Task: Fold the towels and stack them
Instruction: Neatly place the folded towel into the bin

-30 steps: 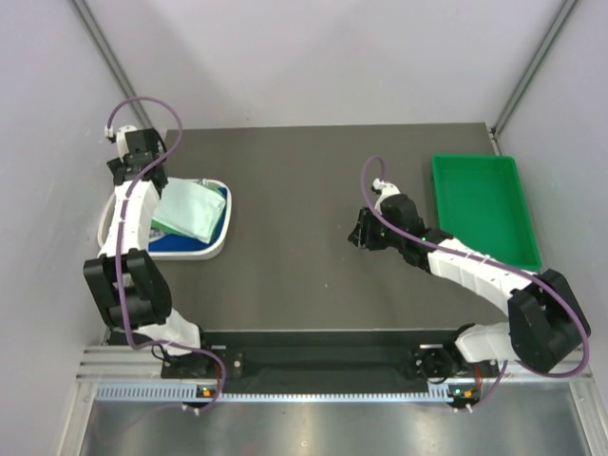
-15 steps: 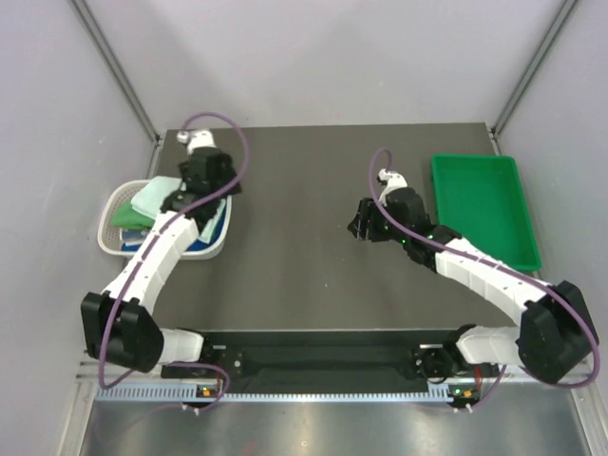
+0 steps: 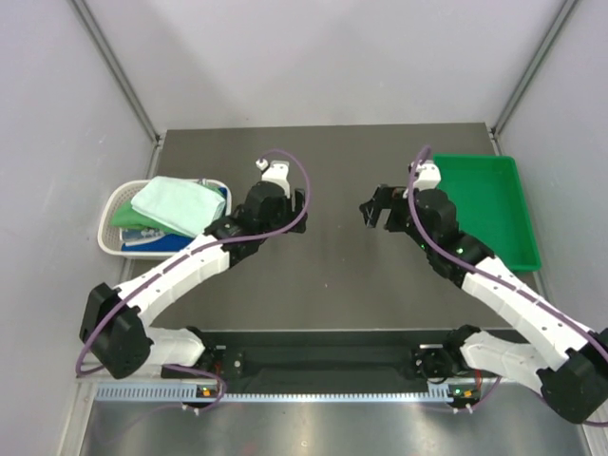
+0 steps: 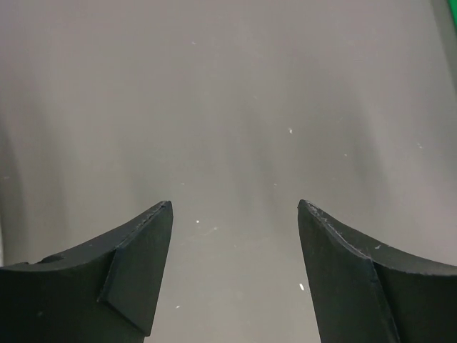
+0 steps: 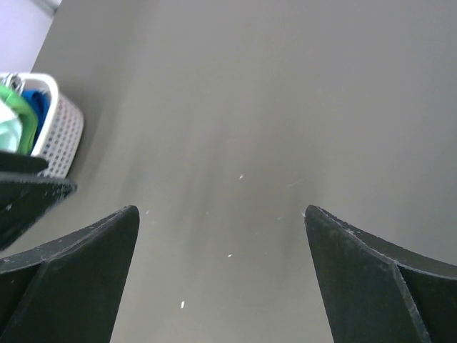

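The towels lie piled in a white mesh basket at the table's left edge. A pale mint towel is on top, with a bright green one, a royal blue one and a white printed one under it. My left gripper is open and empty over bare table, right of the basket. My right gripper is open and empty, facing it across the middle. The left wrist view shows open fingers over bare table. The right wrist view shows the basket far left.
A rigid green plastic tray sits at the table's right edge, beside my right arm; its corner shows in the left wrist view. Grey walls enclose the table on three sides. Dark table surface lies between the grippers.
My left arm has swung from over the basket rightward to the table's middle, empty. My right gripper has moved back and slightly right. The mint towel now lies uncovered on the pile.
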`<action>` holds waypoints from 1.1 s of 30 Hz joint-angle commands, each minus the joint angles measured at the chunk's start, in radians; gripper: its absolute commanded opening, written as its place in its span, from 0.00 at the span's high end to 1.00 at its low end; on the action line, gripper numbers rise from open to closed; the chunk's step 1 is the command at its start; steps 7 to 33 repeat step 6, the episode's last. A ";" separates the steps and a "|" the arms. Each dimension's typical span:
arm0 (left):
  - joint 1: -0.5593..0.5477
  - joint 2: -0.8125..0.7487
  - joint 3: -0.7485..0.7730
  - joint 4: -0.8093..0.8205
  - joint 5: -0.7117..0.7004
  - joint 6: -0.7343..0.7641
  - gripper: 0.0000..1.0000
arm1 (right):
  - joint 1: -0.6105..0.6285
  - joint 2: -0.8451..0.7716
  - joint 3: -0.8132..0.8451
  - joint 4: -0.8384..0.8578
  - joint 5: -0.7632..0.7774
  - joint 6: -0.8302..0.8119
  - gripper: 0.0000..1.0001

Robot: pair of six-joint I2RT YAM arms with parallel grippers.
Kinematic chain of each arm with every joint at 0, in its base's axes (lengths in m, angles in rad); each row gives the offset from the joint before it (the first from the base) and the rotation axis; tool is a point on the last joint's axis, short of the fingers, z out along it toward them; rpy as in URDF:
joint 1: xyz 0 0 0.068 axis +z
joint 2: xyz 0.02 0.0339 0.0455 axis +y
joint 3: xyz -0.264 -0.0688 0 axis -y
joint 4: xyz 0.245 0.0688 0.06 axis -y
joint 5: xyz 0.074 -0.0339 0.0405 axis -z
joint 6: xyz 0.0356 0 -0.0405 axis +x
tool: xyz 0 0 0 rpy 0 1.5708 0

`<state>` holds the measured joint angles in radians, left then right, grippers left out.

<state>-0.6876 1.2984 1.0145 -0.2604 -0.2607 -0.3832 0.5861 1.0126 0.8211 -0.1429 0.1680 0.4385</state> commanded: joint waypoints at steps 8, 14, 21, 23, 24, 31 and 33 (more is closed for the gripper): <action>0.002 -0.042 -0.020 0.073 0.116 -0.006 0.24 | 0.009 -0.049 0.019 -0.004 0.128 0.012 0.00; 0.002 -0.042 -0.020 0.073 0.116 -0.006 0.24 | 0.009 -0.049 0.019 -0.004 0.128 0.012 0.00; 0.002 -0.042 -0.020 0.073 0.116 -0.006 0.24 | 0.009 -0.049 0.019 -0.004 0.128 0.012 0.00; 0.002 -0.042 -0.020 0.073 0.116 -0.006 0.24 | 0.009 -0.049 0.019 -0.004 0.128 0.012 0.00; 0.002 -0.042 -0.020 0.073 0.116 -0.006 0.24 | 0.009 -0.049 0.019 -0.004 0.128 0.012 0.00; 0.002 -0.042 -0.020 0.073 0.116 -0.006 0.24 | 0.009 -0.049 0.019 -0.004 0.128 0.012 0.00; 0.002 -0.042 -0.020 0.073 0.116 -0.006 0.24 | 0.009 -0.049 0.019 -0.004 0.128 0.012 0.00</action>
